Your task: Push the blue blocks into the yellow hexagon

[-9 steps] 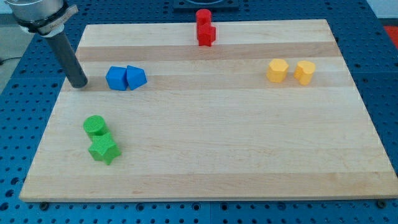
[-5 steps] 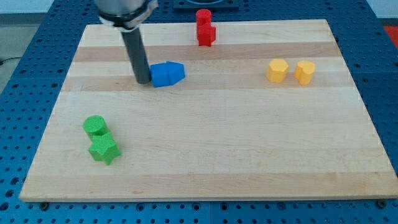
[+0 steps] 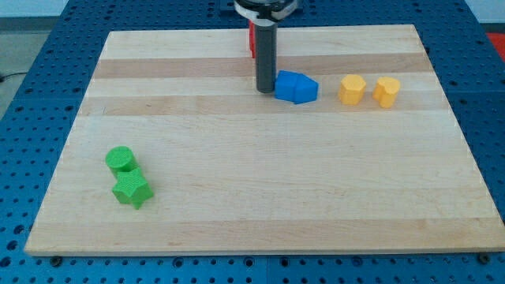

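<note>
Two blue blocks sit pressed together at the view's upper middle: a left one (image 3: 287,84) and a right one (image 3: 305,90); their shapes are hard to make out. My tip (image 3: 265,90) touches the left side of the left blue block. Two yellow blocks stand to the right: a yellow hexagon (image 3: 352,89), a small gap from the blue pair, and another yellow block (image 3: 387,91) beyond it. The rod rises from the tip toward the view's top.
A red block (image 3: 252,39) stands near the board's top edge, mostly hidden behind the rod. A green cylinder (image 3: 121,160) and a green star (image 3: 131,190) sit at the lower left. The wooden board (image 3: 260,197) lies on a blue perforated table.
My tip has swept from the board's left to the upper middle, pushing both blue blocks rightward until they are close to the yellow hexagon. The other blocks have not moved.
</note>
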